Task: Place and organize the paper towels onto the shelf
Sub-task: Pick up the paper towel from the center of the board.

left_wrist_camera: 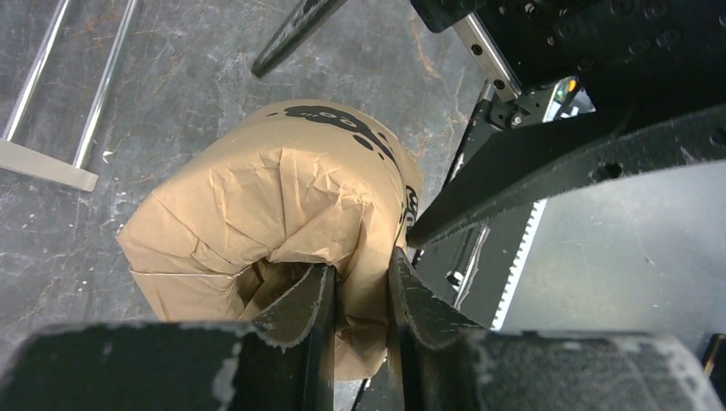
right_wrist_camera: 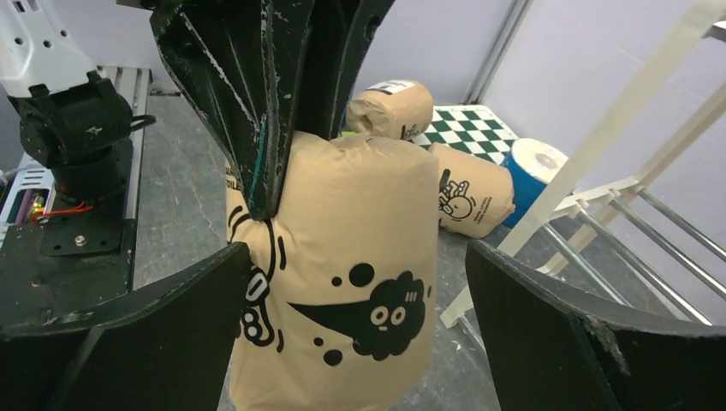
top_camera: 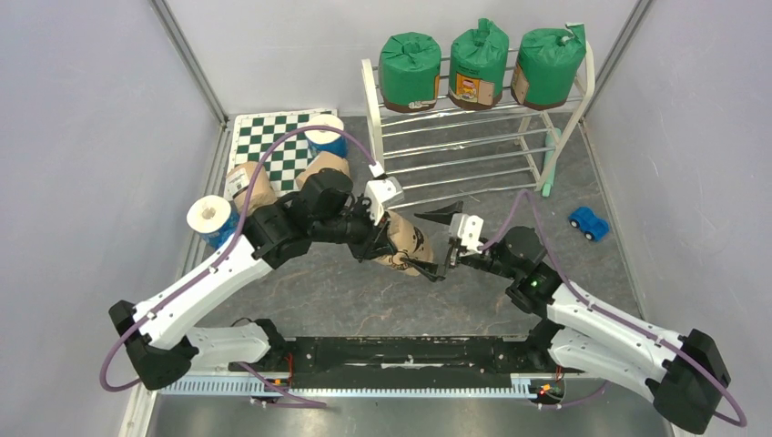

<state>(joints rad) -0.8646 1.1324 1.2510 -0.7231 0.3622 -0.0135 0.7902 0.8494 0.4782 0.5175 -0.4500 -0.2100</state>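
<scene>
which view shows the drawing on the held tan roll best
Right wrist: the tan roll faces the lens side-on, drawing plain. Left wrist shows mostly its crumpled end; top external shows it small and partly hidden.

Dark marbled tabletop (top_camera: 364, 300); pale grey walls (top_camera: 91, 137); metal corner posts (top_camera: 190, 64).

what else is lying about

a green-and-white checkered mat (top_camera: 269, 132) lies flat at the far left of the table (top_camera: 346, 296), its left edge just beside the foot of the left wall (top_camera: 82, 137). a small blue toy car (top_camera: 589, 222) sits by itself on the right side, near the right wall (top_camera: 701, 182). the table top is dark grey and marbled, with pale scuffs. the walls are plain pale grey, joined at the far corners by slanting metal posts (top_camera: 187, 59)
</scene>
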